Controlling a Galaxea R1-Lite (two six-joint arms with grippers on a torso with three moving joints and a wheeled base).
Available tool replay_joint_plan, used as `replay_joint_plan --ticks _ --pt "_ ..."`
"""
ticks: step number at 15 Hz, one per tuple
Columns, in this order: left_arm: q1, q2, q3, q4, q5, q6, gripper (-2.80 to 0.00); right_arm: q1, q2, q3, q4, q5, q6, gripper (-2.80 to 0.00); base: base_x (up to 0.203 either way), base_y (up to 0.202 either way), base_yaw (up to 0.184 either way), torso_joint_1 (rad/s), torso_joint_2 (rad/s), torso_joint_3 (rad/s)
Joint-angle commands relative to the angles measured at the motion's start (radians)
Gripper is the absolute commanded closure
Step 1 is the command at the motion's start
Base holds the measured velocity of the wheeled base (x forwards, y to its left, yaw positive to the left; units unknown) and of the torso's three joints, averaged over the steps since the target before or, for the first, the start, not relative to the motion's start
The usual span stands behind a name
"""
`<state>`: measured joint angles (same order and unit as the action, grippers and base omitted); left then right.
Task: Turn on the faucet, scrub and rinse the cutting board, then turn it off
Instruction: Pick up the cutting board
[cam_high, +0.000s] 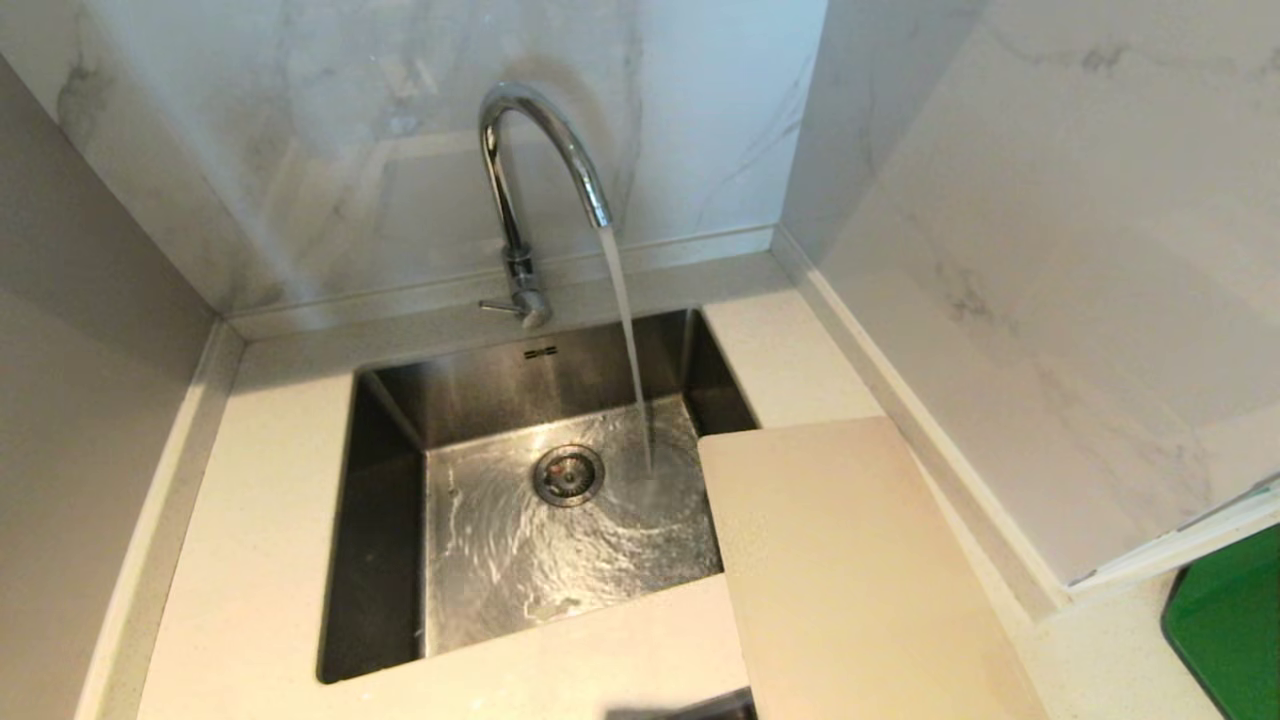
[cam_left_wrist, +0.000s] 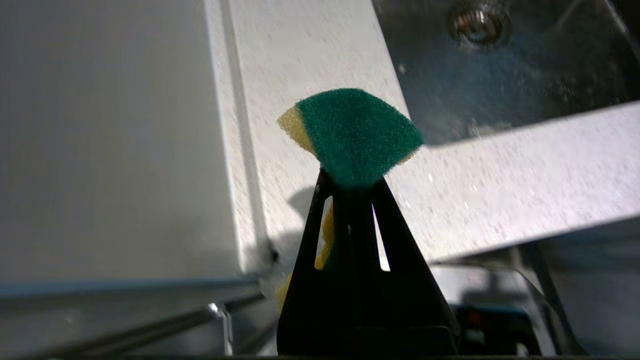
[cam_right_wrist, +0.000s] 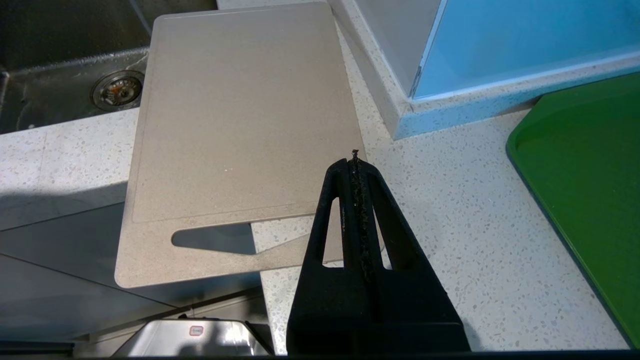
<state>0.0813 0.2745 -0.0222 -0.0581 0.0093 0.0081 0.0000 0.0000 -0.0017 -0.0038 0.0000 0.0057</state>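
Observation:
The chrome gooseneck faucet (cam_high: 520, 190) stands behind the sink (cam_high: 390, 520) and a stream of water runs from its spout into the basin. The pale cutting board (cam_high: 850, 570) lies flat on the counter right of the sink, one corner over the basin; the right wrist view shows the cutting board (cam_right_wrist: 240, 115) with its handle slot near the counter's front edge. My left gripper (cam_left_wrist: 352, 182) is shut on a green-and-yellow sponge (cam_left_wrist: 355, 130), above the counter at the sink's near left corner. My right gripper (cam_right_wrist: 354, 162) is shut and empty, beside the board's near corner. Neither arm shows in the head view.
A dark green tray (cam_high: 1230, 620) lies on the counter at the far right, also visible as the green tray (cam_right_wrist: 590, 185) in the right wrist view. Marble walls close in behind and to the right. The drain (cam_high: 568, 474) sits mid-basin. A grey wall borders the left.

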Motion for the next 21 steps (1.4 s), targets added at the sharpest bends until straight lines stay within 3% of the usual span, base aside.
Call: replay_joint_plan --ticks 1,7,11,14,17,21 --pt "0.000 0.005 0.022 -0.064 0.034 0.049 0.00 0.000 0.000 0.000 -0.001 0.000 0.000 0.00 0.000 0.000 0.000 0.000 0.00 0.000" --pt "-0.038 -0.016 0.016 0.000 -0.008 0.055 0.00 0.000 0.000 0.000 -0.001 0.000 0.000 0.00 0.000 0.000 0.000 0.000 0.00 0.000" --pt "-0.085 -0.159 0.017 0.083 -0.010 0.048 0.00 0.000 0.000 0.000 -0.001 0.000 0.000 0.00 0.000 0.000 0.000 0.000 0.00 0.000" --pt "-0.087 -0.266 0.016 0.088 -0.011 0.046 0.00 0.000 0.000 0.000 -0.001 0.000 0.000 0.00 0.000 0.000 0.000 0.000 0.00 0.000" --pt "-0.086 -0.276 0.019 0.080 -0.009 -0.001 0.00 0.000 0.000 0.000 -0.001 0.000 0.000 0.00 0.000 0.000 0.000 0.000 0.00 0.000" --pt "-0.086 -0.276 0.022 0.060 -0.008 -0.014 0.00 0.000 0.000 -0.001 -0.001 0.002 -0.006 0.00 0.000 0.000 0.000 0.000 0.00 0.000"
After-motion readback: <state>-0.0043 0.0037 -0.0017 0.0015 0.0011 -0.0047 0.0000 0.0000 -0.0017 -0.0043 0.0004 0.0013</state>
